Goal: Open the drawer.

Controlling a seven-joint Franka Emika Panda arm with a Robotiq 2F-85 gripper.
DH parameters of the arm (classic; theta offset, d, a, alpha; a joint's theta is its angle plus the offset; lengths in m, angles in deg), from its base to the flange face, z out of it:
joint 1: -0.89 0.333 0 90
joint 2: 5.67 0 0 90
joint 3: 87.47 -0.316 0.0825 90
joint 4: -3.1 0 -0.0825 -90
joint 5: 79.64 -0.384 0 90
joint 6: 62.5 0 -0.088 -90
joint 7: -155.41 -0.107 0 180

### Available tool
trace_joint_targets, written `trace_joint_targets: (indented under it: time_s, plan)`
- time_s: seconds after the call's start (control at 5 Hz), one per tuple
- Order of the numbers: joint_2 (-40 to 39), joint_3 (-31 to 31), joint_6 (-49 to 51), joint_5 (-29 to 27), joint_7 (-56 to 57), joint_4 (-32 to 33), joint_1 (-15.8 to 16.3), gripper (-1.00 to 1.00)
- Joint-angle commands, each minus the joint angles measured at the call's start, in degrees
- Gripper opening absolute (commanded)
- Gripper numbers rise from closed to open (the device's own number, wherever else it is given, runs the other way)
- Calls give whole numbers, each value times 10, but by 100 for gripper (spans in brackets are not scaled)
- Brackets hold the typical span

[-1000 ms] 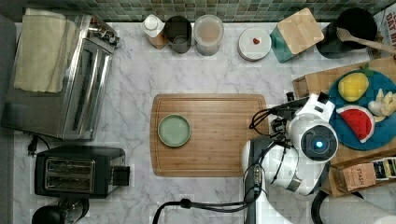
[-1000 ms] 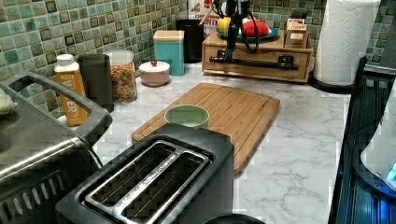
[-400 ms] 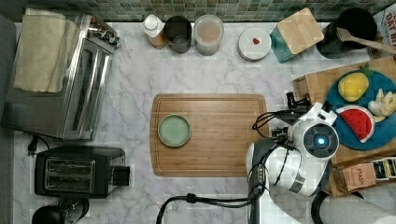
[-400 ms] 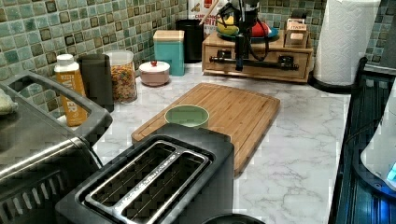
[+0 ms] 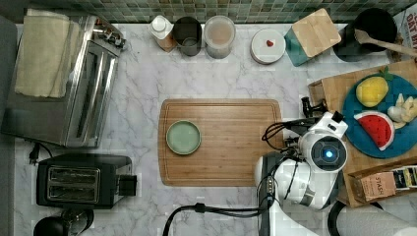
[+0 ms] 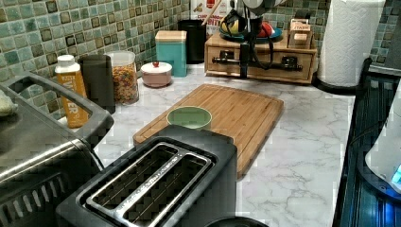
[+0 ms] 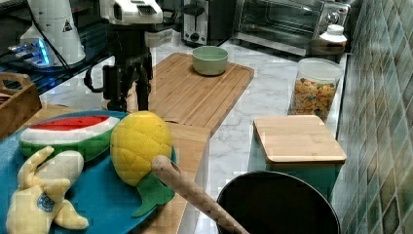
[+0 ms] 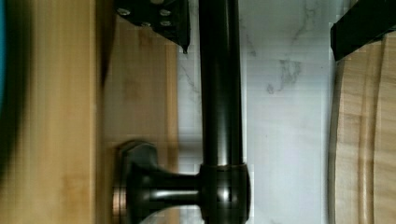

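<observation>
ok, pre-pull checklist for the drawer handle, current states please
1. Fingers straddle the bar handle: ok; the wrist view shows one finger on each side of the bar.
2. Gripper at handle height on the drawer front: ok in the left view.
3. Fingers closed on the bar: not ok, gaps show on both sides.
4. Drawer shut: ok, its front sits flush with the cabinet.
5. Pull path free: cannot tell; the cutting board edge lies near the handle.
6. Blue plate of toy fruit steady on top: ok.
</observation>
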Motion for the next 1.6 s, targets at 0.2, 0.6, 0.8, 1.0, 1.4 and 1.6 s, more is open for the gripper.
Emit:
trace_joint_targets:
  time_s: [0.2,0.6,0.8,1.0,1.4,1.6]
  plan:
    - [-26,3,6,3,17,-5,-7,100]
    - [31,-93,96,-77,85,17,-39,100]
    - [39,-122,82,-123,59,41,-13,100]
    - [59,-135,68,-108,-22,71,29,100]
    - [121,-154,98,-94,-76,135,108,100]
    - [95,-169,59,-107,-100,138,134,100]
